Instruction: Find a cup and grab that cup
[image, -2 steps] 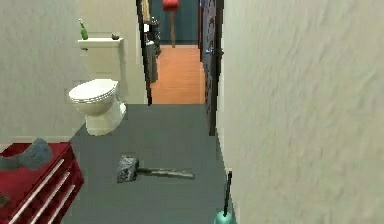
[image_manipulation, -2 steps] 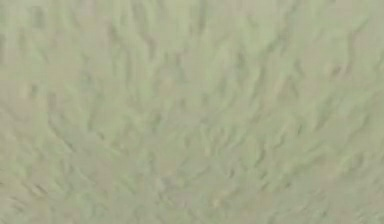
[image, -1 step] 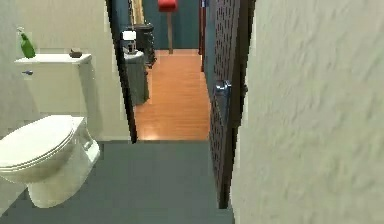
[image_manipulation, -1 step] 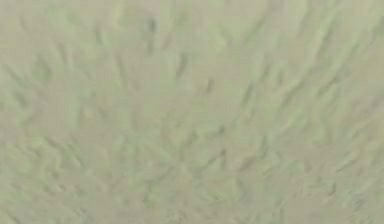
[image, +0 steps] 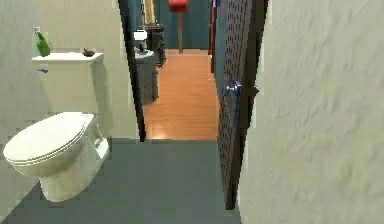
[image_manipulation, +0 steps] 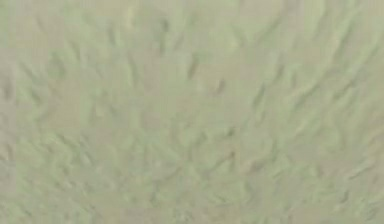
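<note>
Near the toilet (image: 55, 150), faced the doorway (image: 180, 90); had yet to find any cup; could not tell gripper's state.

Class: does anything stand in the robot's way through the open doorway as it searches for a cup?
Nothing visible does: the door stands open, the toilet sits aside from the path, and the wooden floor beyond is open in the middle.

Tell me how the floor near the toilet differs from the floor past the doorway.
The near floor is dark grey-blue; the far floor is orange-brown. The near floor looks plain; the far floor shows wood-like streaks. Both look flat and level.
</note>
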